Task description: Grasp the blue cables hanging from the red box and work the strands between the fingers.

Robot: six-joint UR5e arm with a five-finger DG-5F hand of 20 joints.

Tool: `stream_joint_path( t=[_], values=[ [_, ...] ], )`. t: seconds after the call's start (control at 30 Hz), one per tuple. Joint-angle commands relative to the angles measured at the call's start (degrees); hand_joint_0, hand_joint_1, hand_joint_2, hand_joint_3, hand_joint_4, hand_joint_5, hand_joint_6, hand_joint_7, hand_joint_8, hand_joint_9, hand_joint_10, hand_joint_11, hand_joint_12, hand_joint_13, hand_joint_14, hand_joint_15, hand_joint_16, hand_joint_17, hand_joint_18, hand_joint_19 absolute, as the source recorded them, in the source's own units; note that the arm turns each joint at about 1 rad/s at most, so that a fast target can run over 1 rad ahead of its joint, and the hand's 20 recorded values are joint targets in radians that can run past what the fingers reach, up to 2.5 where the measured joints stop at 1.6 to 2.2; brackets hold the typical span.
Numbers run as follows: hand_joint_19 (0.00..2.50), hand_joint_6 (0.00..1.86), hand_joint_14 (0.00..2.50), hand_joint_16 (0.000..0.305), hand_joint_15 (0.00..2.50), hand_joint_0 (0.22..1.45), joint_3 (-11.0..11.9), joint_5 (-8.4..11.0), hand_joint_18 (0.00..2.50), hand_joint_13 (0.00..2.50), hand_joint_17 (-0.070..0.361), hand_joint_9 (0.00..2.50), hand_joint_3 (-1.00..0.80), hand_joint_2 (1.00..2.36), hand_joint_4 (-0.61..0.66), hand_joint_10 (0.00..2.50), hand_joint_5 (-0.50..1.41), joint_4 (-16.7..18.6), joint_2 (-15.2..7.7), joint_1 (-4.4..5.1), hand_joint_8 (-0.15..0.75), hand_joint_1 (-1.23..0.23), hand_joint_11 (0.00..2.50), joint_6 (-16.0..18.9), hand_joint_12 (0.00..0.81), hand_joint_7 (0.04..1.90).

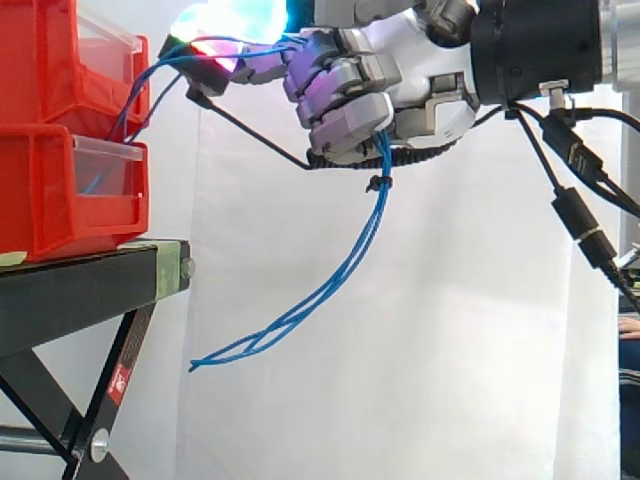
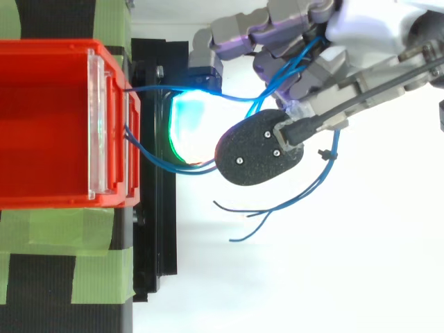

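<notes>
Robot hand (image 1: 400,95): reaching in from the right edge in the side view, level with the upper red bin (image 1: 50,60); fingers curled and clamped on the blue cables (image 1: 383,158), strands passing between bent fingers and palm; fingertip pads (image 1: 225,20) glowing cyan, green and red close to the bin front, not seen to touch it.

Blue cables: leaving the fronts of the stacked bins, bridging the short gap to the robot hand; in the top view (image 2: 236,98) threading among the fingers; below the fist, hanging free in a long curve back toward the bench (image 1: 80,290), loose ends in the air, touching nothing.

Black tie (image 1: 378,183): gathering the strands just under the curled fingers.

Lower red bin (image 1: 40,190): under the upper one, resting on the bench; clear front panel.

Bench: black, with strips of green tape (image 2: 62,232) along its top.

White curtain (image 1: 450,350): behind everything.
</notes>
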Motion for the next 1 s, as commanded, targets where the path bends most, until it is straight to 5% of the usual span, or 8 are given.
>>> stream_joint_path(
  t=[0.0, 0.07, 0.13, 0.23, 0.37, 0.43, 0.77, 0.97],
  values=[
    [1.65, 0.01, 2.5, 0.063, 1.29, 1.09, 0.0, 0.08, 1.39, 1.02, 0.142, 0.91, -0.05, 1.0, 0.17, 2.5, 0.66, -0.2, 0.0, -0.1, 0.35, -0.75, 1.99, 0.2, 0.431, 1.52],
    [1.65, 0.0, 2.5, 0.063, 1.29, 1.0, 0.0, 0.35, 1.39, 1.02, 0.142, 0.91, -0.09, 1.09, 0.2, 2.5, 0.61, -0.9, 0.0, -0.1, 0.35, -0.72, 1.99, -1.0, 0.431, 1.51],
    [1.65, 0.08, 2.5, 0.063, 1.29, 0.77, 0.0, 0.96, 1.39, 1.02, 0.142, 0.91, -0.34, 1.37, 0.24, 2.5, 0.51, -1.9, -0.1, -0.1, 0.35, -0.74, 1.99, -2.3, 0.431, 1.46],
    [1.65, 0.25, 2.5, 0.063, 1.29, 0.81, 0.0, 3.95, 1.39, 1.02, 0.142, 0.91, -0.45, 1.0, 0.23, 2.5, 0.37, -3.3, -0.1, -0.02, 0.35, -0.72, 1.99, -5.6, 0.431, 1.39],
    [1.65, 0.24, 2.5, 0.063, 1.29, 0.75, 0.0, 7.29, 1.39, 1.02, 0.142, 0.91, -0.73, 1.01, 0.19, 2.5, 0.33, -4.3, -0.2, 0.07, 0.35, -0.67, 1.99, -9.3, 0.431, 1.44],
    [1.65, 0.38, 2.5, 0.063, 1.29, 0.73, 0.0, 8.7, 1.39, 1.02, 0.142, 0.91, -0.86, 1.0, 0.2, 2.5, 0.31, -3.9, -0.3, 0.33, 0.35, -0.66, 1.99, -11.7, 0.431, 1.37],
    [1.65, 0.49, 2.5, 0.063, 1.29, 0.72, -0.1, 9.57, 1.39, 1.02, 0.142, 0.91, -0.94, 1.0, 0.21, 2.5, 0.3, -3.5, -0.4, 0.69, 0.35, -0.64, 1.99, -12.7, 0.431, 1.33],
    [1.65, 0.53, 2.5, 0.063, 1.29, 0.73, -0.1, 9.84, 1.39, 1.02, 0.142, 0.91, -0.94, 1.0, 0.21, 2.5, 0.29, -3.5, -3.8, 0.6, 0.35, -0.63, 1.99, -9.8, 0.431, 1.3]
  ],
)
